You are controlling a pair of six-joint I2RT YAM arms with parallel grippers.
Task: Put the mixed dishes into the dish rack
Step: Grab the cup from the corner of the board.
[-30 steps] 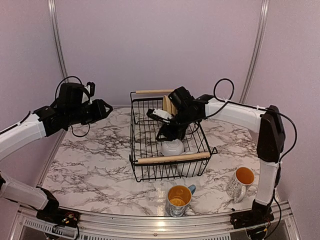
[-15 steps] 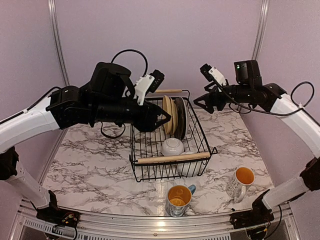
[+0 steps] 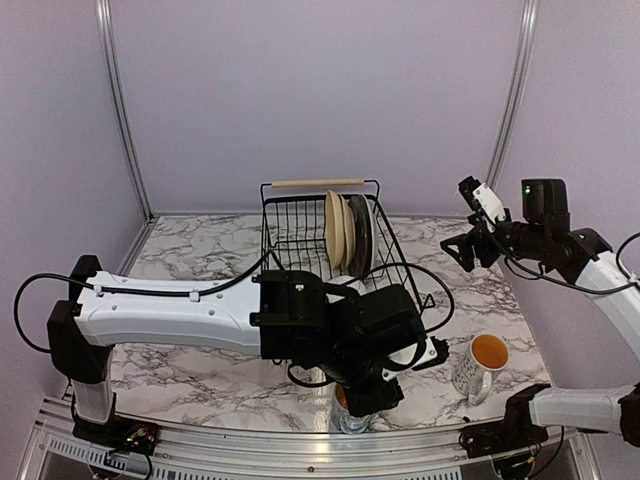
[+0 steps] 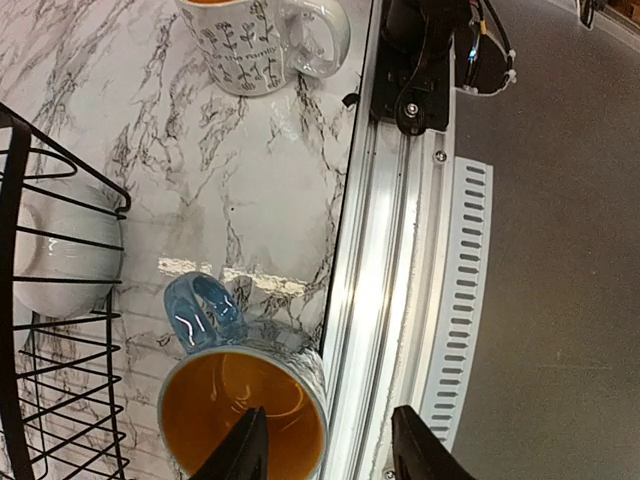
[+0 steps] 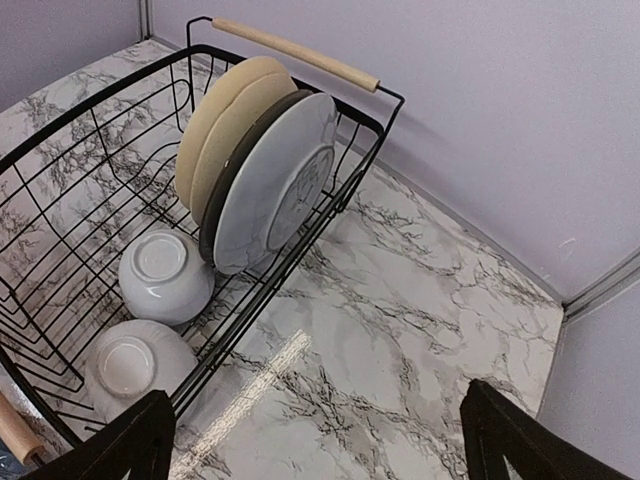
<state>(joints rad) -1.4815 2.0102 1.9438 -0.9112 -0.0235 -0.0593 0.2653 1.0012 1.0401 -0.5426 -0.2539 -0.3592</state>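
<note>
Top view: the left arm lies across the front of the table with the left gripper pointing down at the near edge, right over the blue-handled mug. That mug is mostly hidden under it, and the jaw gap can't be read from here. The white mug stands to the right, apart. The dish rack sits mid-table with plates on edge in its far slots. The right gripper hangs in the air at the right, well clear of the rack. Left wrist view: the left claw is parted to a medium gap. One finger is over the yellow inside of the blue-handled mug, the other over the aluminium rail outside it, so the mug's wall sits between them. Can't tell if either pad touches the rim, and the claw is not clamped on anything. The white mug, leaf print, is upright at top; a bowl shows behind the dish rack wire at left. Right wrist view: the right gripper is spread wide, fingers at both lower corners, only bare marble between them, holding nothing. Below it, the dish rack holds plates on edge: two pale at the back, a dark one, a grey one in front. Two white bowls lie upside down beside them, and the wooden handle is at the far end.
</note>
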